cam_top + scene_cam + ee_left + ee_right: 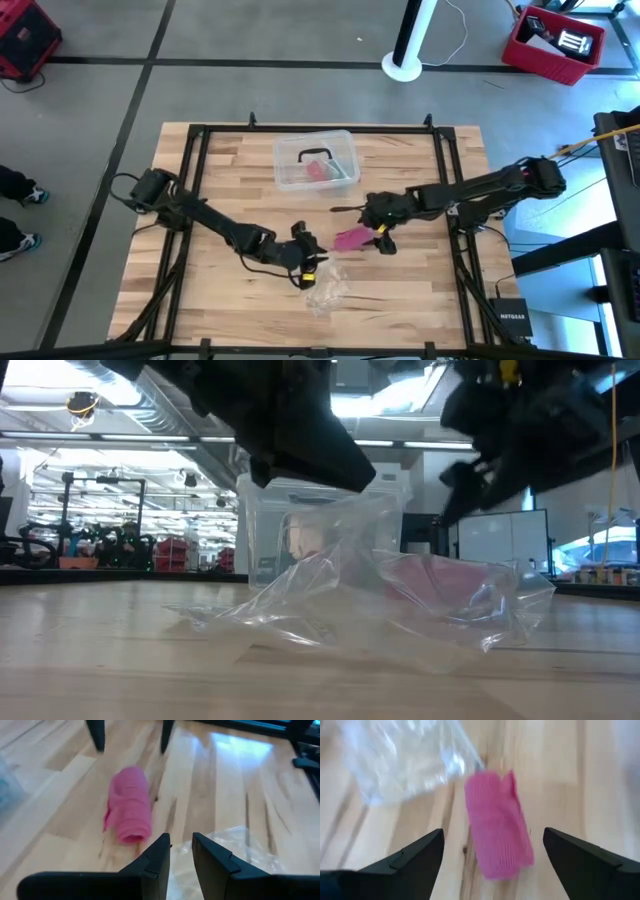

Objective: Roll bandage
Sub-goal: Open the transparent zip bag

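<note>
We're seeing the bandage (351,239) lying on the tabletop (230,170), between the two end effectors. Right end effector (490,857) is hovering over it, fingers spread wide, gripping nothing. Left end effector (181,852) is sitting just beside it, fingers narrowly parted, empty. The bandage is a short pink roll, loose flap showing, long axis running toward the right end effector. Wrapper (327,289) is lying nearby.

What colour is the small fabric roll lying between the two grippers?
The soft rolled fabric bandage is pink-magenta, clearest in the right wrist view.
</note>
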